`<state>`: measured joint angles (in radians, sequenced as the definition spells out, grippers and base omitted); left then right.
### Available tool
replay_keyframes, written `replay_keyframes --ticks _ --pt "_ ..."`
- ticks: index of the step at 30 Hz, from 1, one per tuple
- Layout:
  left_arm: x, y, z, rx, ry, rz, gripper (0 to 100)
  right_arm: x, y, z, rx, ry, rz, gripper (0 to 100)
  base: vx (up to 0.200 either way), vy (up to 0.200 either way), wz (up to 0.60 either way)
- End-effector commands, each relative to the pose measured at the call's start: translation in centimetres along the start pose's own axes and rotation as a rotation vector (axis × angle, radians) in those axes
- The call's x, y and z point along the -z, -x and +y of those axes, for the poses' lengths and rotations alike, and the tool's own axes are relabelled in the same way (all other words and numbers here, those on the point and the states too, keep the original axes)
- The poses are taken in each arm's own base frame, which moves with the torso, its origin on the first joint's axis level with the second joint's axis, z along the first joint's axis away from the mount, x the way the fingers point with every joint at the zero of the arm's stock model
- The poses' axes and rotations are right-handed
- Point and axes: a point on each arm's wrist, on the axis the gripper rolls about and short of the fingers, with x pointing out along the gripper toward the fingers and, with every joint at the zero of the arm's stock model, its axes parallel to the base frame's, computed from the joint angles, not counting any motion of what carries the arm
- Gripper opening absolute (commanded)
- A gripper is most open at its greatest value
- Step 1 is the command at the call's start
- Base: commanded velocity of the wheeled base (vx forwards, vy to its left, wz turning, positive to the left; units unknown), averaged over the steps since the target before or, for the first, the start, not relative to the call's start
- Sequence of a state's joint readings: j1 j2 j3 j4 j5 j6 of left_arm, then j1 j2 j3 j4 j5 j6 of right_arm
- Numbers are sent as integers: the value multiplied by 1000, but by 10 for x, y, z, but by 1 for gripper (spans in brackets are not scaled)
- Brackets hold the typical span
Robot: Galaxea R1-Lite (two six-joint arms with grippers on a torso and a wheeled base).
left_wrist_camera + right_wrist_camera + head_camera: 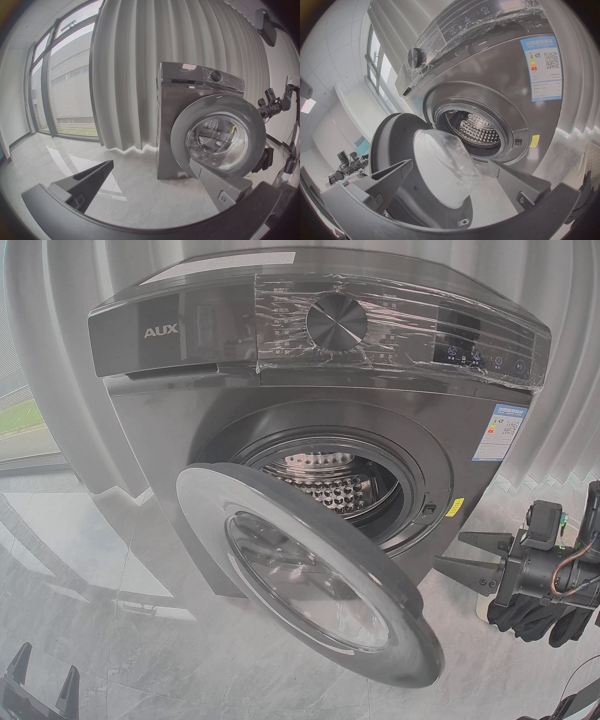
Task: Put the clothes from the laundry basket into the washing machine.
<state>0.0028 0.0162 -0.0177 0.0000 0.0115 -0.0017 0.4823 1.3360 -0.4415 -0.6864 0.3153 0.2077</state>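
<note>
Glossy grey floor (187, 640) tiles all round, so there's loads of open room in front of the washing machine (187, 421). Closest in, the left pincer (42, 677) sits low, well out from the machine's front, prongs spread with nothing in them. Next is the door (312, 577), swung wide open, its rim jutting out from the machine's front. The right pincer (478, 555) is just off the machine's other front corner, also spread and empty, pointing at the machine. Dark clothes (531, 618) hang bunched under that arm, beside the machine. They look soft, light and floppy, so I'd pinch a thick fold near the top. The drum (337, 490) further back looks empty. I reckon trailing cloth could snag on the door rim.
</note>
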Motion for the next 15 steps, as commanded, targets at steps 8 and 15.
replay_keyframes --ticks 8,15 --pt "5 0 0 -1 0 6 100 5 9 9 -34 9 -2 100 0 0 0" --pt "5 0 0 -3 -2 8 100 20 -11 13 -81 0 94 100 0 0 0"
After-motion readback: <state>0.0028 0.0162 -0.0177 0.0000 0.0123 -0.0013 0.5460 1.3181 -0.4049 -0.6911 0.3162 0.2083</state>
